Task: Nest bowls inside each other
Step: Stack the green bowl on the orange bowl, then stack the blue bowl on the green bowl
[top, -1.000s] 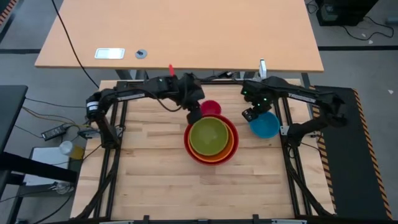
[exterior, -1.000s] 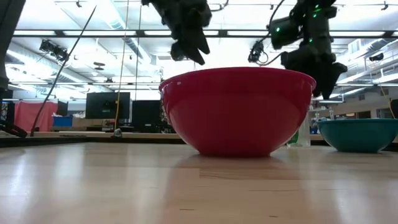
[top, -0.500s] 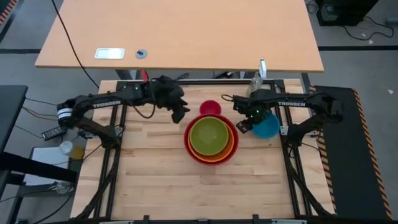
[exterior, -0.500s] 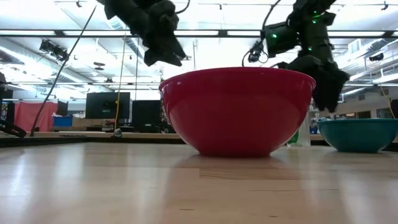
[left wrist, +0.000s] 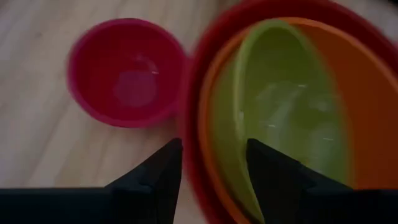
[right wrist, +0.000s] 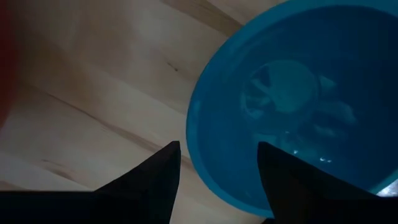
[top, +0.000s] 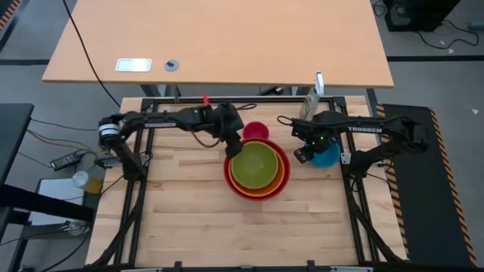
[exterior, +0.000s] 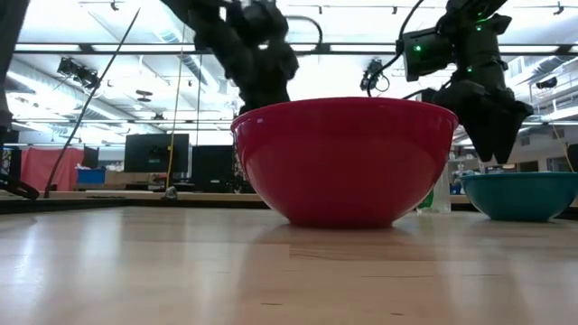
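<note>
A red bowl point(top: 230, 178) stands mid-table with an orange bowl point(top: 283, 178) and a lime green bowl point(top: 255, 165) nested in it. A pink bowl point(top: 255, 129) rests on its base just beyond them, and a blue bowl point(top: 327, 154) to their right. My left gripper point(top: 234, 143) is open; its fingers stand to either side of the stack's left rim point(left wrist: 191, 124), and no touch shows. My right gripper point(top: 302, 156) is open and points down, its fingers straddling the blue bowl's left rim point(right wrist: 198, 155) from above. In the low view it hangs clear above that bowl point(exterior: 524, 194).
Black frame rails point(top: 141, 162) run along the table's sides and far edge. Beyond the far edge is a light desk with a white object point(top: 133, 65). Bare wood point(top: 242, 227) lies toward the near edge.
My left gripper drew back toward the table's left, then swung back and came down at the nested bowls' left rim. My right gripper went toward the near edge and down, over the blue bowl's left rim. No bowl has moved.
</note>
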{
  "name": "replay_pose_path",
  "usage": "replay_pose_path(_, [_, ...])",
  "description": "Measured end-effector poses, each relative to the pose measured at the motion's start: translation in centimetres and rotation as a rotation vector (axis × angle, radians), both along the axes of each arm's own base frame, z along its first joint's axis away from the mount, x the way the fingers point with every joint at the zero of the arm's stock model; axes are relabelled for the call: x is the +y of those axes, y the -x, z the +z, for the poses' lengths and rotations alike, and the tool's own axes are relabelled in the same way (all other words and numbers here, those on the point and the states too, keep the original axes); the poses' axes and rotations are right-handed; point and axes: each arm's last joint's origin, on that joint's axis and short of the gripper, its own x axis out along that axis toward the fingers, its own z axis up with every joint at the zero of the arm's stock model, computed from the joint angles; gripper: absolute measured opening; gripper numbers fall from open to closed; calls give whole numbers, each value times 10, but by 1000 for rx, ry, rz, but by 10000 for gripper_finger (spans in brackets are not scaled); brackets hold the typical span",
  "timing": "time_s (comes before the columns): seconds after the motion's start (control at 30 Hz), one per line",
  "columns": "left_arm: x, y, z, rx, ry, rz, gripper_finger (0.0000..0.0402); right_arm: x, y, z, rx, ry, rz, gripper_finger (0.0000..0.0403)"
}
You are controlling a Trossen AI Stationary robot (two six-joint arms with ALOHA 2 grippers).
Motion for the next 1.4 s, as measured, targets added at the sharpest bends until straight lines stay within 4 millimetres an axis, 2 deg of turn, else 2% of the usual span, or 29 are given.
replay_pose_path(0.13, [12,-4,-22,75,-2,7,180,0,0,0,-4,-4,0,219])
replay_pose_path(0.2, [14,-4,-24,77,15,2,180,0,0,0,-6,-10,0,219])
replay_pose_path(0.3, [16,2,-9,31,48,-16,180,1,0,0,-10,-18,0,219])
replay_pose_path(0.47, [13,19,40,-80,-86,-13,180,0,-1,3,-43,4,2,219])
replay_pose_path(0.63, [9,32,57,-94,-138,9,180,2,-5,-7,-50,-2,12,219])
replay_pose_path(0.73, [7,38,56,-52,-128,2,180,10,-7,-18,-19,-8,29,219])
replay_pose_path(0.9, [2,46,32,13,-126,-11,180,18,-4,-31,22,75,48,214])
replay_pose_path(1.03, [3,50,31,8,-121,5,180,19,0,-37,47,85,52,176])
replay_pose_path(1.23, [3,53,37,-14,-127,10,180,22,4,-50,25,24,86,65])
replay_pose_path(1.3, [2,55,38,-11,-126,13,180,23,6,-47,54,23,92,31])
replay_pose_path(1.4, [3,57,41,-22,-130,18,180,23,3,-32,89,41,131,20])
